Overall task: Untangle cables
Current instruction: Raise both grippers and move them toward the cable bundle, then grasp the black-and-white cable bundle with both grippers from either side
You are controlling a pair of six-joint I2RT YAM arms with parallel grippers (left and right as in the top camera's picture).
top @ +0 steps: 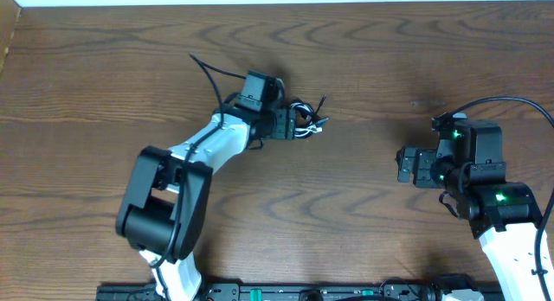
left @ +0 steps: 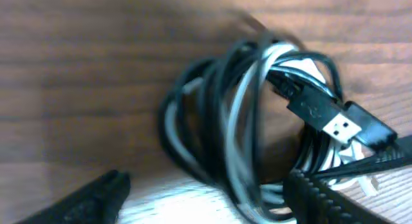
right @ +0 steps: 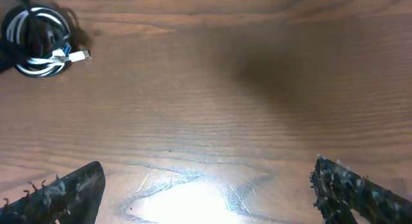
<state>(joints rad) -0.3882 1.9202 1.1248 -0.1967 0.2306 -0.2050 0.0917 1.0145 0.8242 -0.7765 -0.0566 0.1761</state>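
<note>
Cables [top: 307, 119]: one small coiled bundle, lying on the table in the upper middle of the overhead view, just beside the tip of the left arm and well apart from the right arm.
Cords: a black cord [left: 193, 114] and a white cord [left: 241, 121] looped together in the same coil, their turns crossing over one another; which lies on top cannot be told throughout.
Plug [left: 338, 124]: a black-cased USB end with a bare metal tip, on the right side of the coil in the left wrist view, pointing down and to the right.
Left gripper [left: 206, 182]: jaws spread wide, right at the bundle; one finger [left: 84, 201] stands clear of the coil at the lower left, the other [left: 341, 198] overlaps the coil's lower right edge. Whether that finger touches the cords cannot be told. Nothing is clamped.
Right gripper [right: 207, 169]: jaws spread wide, only bare wood between them; its camera sees the bundle far off in the top left corner [right: 38, 32].
Right arm: at the right side of the overhead view, gripper [top: 402, 165] pointing left.
Table [top: 363, 59]: dark brown wood grain.
</note>
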